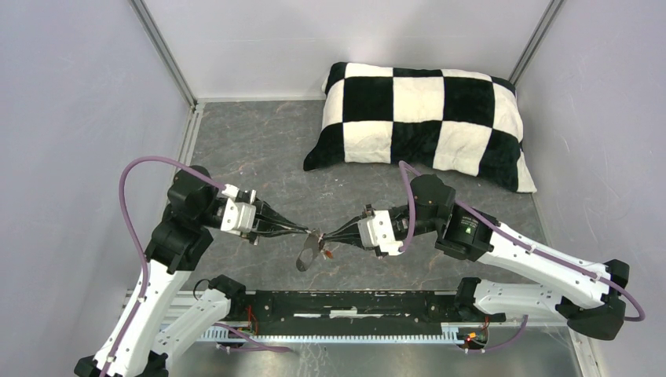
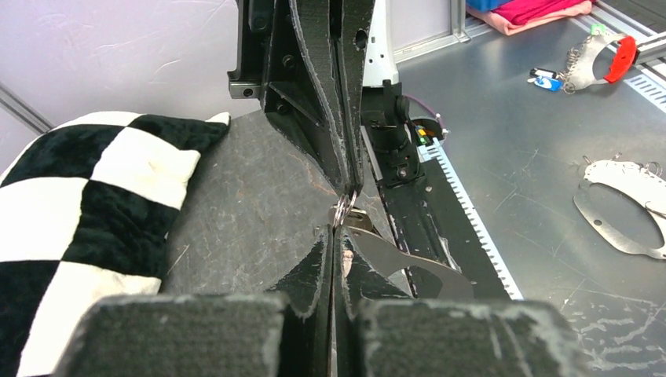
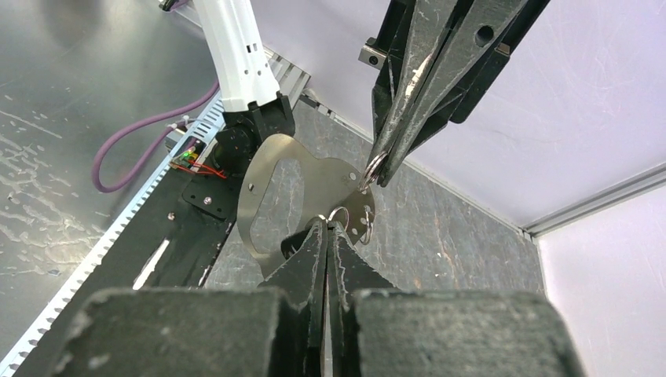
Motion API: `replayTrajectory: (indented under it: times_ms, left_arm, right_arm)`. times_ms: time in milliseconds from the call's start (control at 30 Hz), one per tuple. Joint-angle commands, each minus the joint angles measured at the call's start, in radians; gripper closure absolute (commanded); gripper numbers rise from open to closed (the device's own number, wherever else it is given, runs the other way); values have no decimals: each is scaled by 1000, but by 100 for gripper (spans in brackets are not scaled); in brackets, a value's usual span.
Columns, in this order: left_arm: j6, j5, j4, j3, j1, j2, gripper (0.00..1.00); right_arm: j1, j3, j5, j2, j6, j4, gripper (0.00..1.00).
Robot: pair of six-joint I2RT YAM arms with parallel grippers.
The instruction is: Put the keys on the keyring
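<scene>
The keyring (image 1: 308,255), a flat grey metal fob with a large oval cut-out, hangs high above the table between both arms. My left gripper (image 1: 312,232) is shut, pinching a small wire ring on the fob's edge (image 3: 373,168). From the right, my right gripper (image 1: 323,235) is shut on the same edge of the keyring (image 3: 342,177), with more small rings beside its tip. The two tips nearly touch in the left wrist view, a ring (image 2: 342,210) between them. A tiny reddish piece (image 1: 328,253), perhaps a key's tag, shows below the tips; the keys are otherwise hidden.
A black-and-white checked pillow (image 1: 420,122) lies at the back right of the dark table. A black rail (image 1: 353,306) runs along the near edge between the arm bases. Beyond it, on the metal bench, lie other fobs (image 2: 620,204) and pink cloth (image 2: 534,12).
</scene>
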Motion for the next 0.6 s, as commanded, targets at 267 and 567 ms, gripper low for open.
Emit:
replayTrajectory:
  times_ms: [267, 567]
  left_arm:
    - [-122, -50, 107, -4, -2, -21, 98]
    - [-122, -52, 108, -5, -1, -23, 98]
  right_arm:
    - [4, 53, 1, 3, 15, 66, 99]
    - [5, 36, 32, 3, 51, 112, 99]
